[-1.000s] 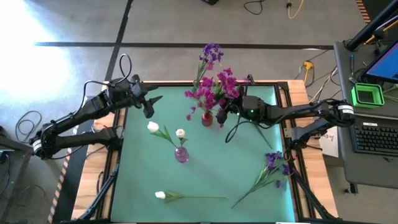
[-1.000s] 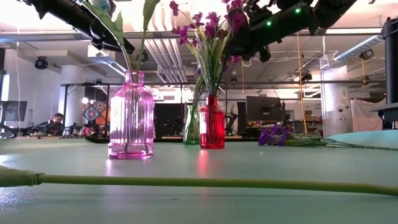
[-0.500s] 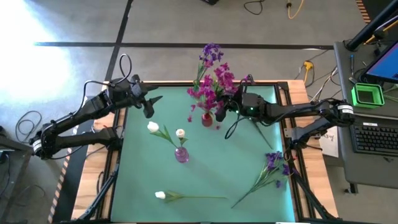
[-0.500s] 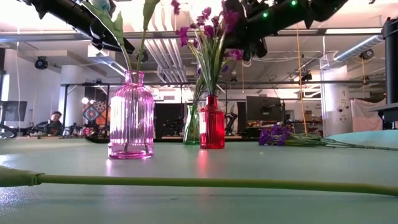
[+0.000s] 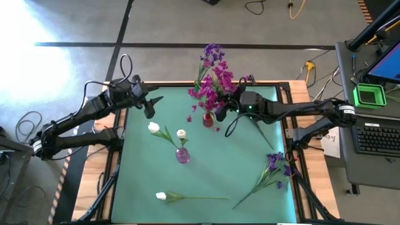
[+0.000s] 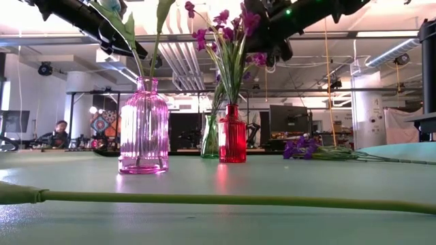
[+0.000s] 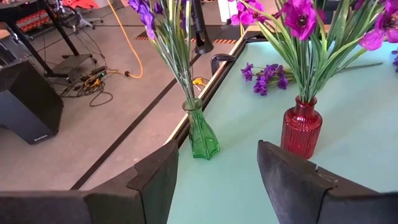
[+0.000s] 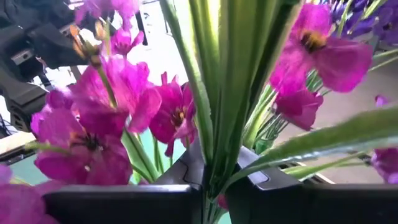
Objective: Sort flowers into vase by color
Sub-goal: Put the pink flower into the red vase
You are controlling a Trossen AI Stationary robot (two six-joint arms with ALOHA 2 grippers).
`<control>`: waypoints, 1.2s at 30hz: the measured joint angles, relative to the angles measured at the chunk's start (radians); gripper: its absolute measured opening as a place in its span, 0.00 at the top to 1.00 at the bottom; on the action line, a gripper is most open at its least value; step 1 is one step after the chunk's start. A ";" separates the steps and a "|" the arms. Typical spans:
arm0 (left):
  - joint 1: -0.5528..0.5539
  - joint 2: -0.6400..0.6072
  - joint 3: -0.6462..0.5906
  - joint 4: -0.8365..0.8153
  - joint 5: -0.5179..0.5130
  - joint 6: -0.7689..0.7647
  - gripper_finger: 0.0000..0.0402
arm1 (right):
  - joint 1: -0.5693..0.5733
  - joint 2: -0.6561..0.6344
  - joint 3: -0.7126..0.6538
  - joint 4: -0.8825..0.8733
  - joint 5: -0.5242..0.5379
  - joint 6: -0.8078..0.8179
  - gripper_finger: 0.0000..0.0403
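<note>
Green matting covers the desk, which stands on a grey floor; the low view looks past it into a workshop where a person sits far off.

Right hand hovers above the red vase, its fingers pressed together on the green stem of a magenta flower; the wrist view shows that stem pinched between the two dark fingers, with magenta blooms all around. The magenta bunch stands upright in the red vase near the desk's far edge.

Left hand waits over the far left corner, fingers spread apart and holding nothing.

Purple flowers stand in a green vase at the far edge, just beside the red vase. Two white buds lean from the pink vase at mid-desk. One white bud with a long stem lies flat near the front edge, and a purple spray lies flat towards the right side, well apart from the vases.
</note>
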State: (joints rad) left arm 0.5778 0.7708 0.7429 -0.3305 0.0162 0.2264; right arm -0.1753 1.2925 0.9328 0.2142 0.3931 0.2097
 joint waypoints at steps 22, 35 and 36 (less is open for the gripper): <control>0.000 0.000 0.000 -0.003 -0.007 0.000 0.48 | -0.001 0.127 -0.006 0.047 0.000 -0.055 0.93; 0.000 0.000 0.000 -0.009 -0.007 0.000 0.48 | 0.005 0.195 -0.004 0.057 0.001 -0.109 0.93; 0.000 0.000 0.000 -0.009 -0.007 0.000 0.48 | 0.006 0.197 -0.004 0.056 0.000 -0.117 0.93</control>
State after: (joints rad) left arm 0.5781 0.7712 0.7429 -0.3393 0.0093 0.2264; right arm -0.1696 1.4895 0.9291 0.2703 0.3931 0.0923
